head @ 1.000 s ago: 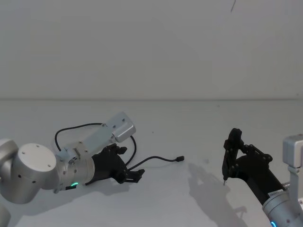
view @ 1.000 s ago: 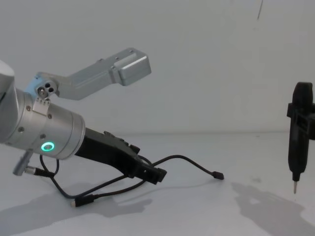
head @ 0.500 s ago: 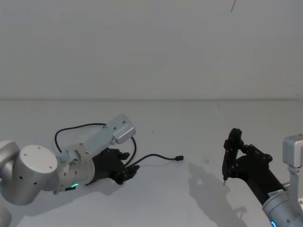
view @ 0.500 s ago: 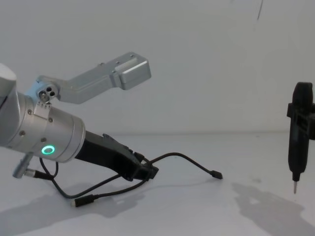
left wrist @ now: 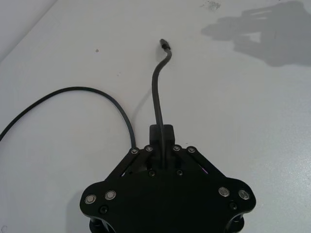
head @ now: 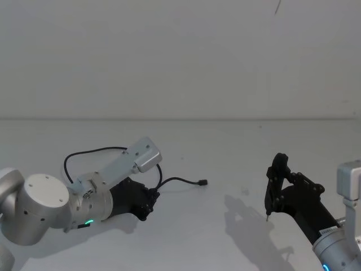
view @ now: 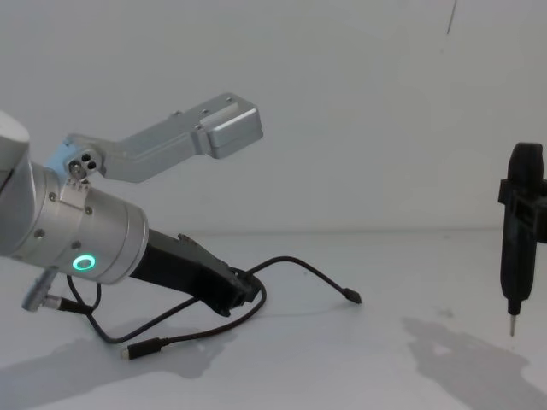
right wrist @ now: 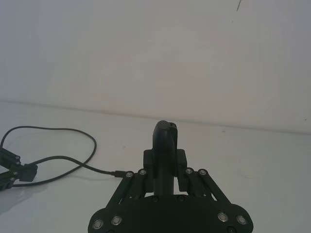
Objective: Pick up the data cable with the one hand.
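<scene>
left wrist view: left gripper [left wrist: 162,141] jaws clenched on data cable [left wrist: 156,92] — right gripper [right wrist: 165,162] parked, clamping pen tool [right wrist: 165,133].

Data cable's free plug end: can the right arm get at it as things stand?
Likely not to grasp: the right gripper is shut on a pen-like tool. The table between them is bare; the left gripper clamps the data cable.
</scene>
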